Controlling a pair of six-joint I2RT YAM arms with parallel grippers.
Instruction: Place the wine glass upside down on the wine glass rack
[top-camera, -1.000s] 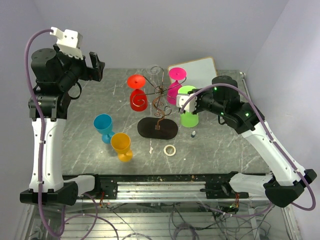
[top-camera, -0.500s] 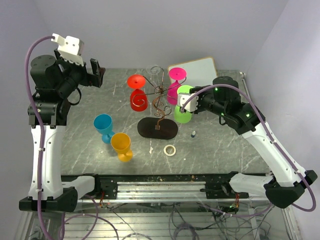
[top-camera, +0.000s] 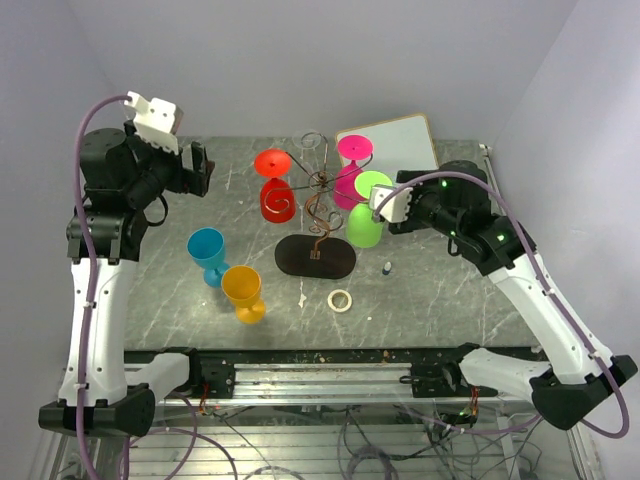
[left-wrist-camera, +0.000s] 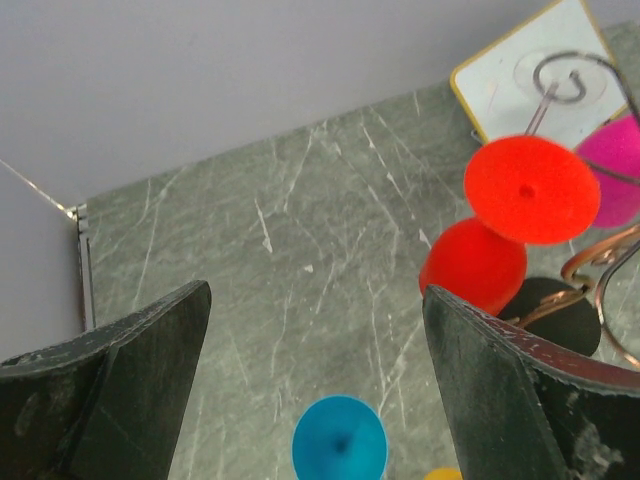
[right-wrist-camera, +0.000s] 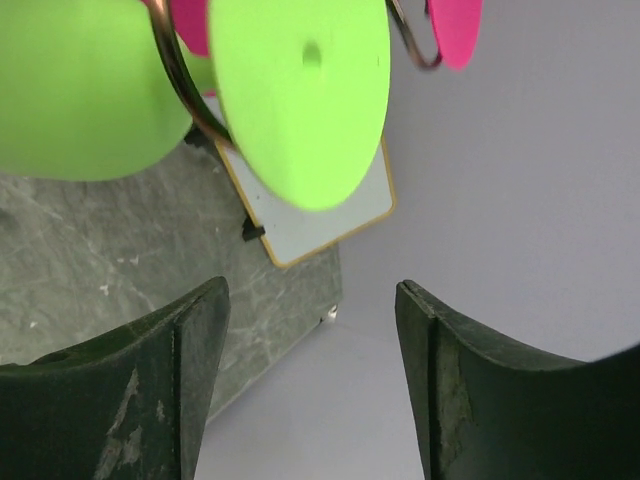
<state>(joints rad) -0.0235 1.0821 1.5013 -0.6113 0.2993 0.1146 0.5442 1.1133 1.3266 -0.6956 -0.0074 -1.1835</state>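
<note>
The wine glass rack (top-camera: 318, 205) stands mid-table on its black oval base (top-camera: 315, 257). A green wine glass (top-camera: 365, 212) hangs upside down on its right arm, next to a pink glass (top-camera: 350, 170); a red glass (top-camera: 274, 186) hangs on the left. In the right wrist view the green foot (right-wrist-camera: 300, 100) sits over a wire arm (right-wrist-camera: 175, 70). My right gripper (top-camera: 381, 203) is open and empty just right of the green glass, also seen in its wrist view (right-wrist-camera: 310, 300). My left gripper (top-camera: 197, 165) is open and empty, high above the table's left; it also shows in its wrist view (left-wrist-camera: 312, 300).
A blue glass (top-camera: 207, 250) and an orange glass (top-camera: 243, 290) stand on the table at the front left. A tape roll (top-camera: 340, 299) and a small dark object (top-camera: 386, 268) lie in front of the rack. A white board (top-camera: 395, 140) lies at the back right.
My right gripper carried the green glass left onto the rack's right arm, opened and drew back right. My left arm came down a little.
</note>
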